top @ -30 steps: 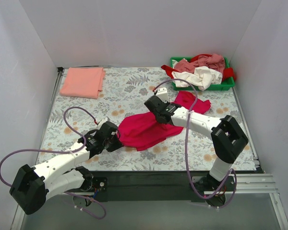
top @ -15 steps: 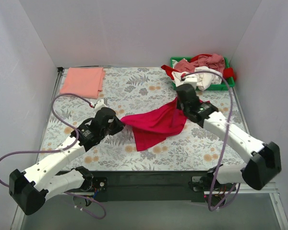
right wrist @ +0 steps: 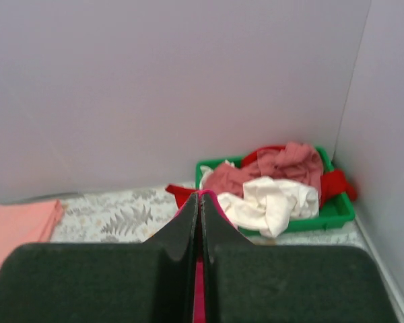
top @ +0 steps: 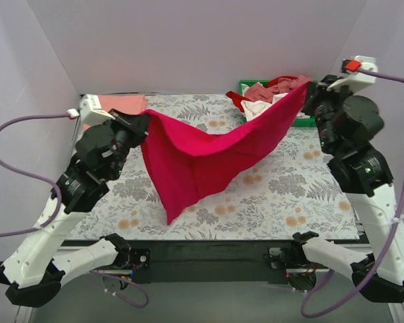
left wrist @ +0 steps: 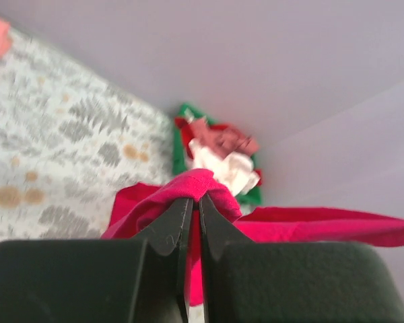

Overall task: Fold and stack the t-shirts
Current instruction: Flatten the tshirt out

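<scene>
Crimson t-shirt (top: 195, 155) now aloft, left gripper (top: 143, 122) and right gripper (top: 308, 91) raised, clamping it

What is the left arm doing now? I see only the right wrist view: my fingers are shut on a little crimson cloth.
Observer: The left gripper is shut on another edge of the crimson t-shirt, held up above the left side.
Operator: Is the cloth stretched tight?
Observer: No, it sags between the left one and the right gripper.
Operator: Does it touch the table?
Observer: Its lowest corner hangs toward the near edge of the table; whether they touch, I cannot tell.
</scene>
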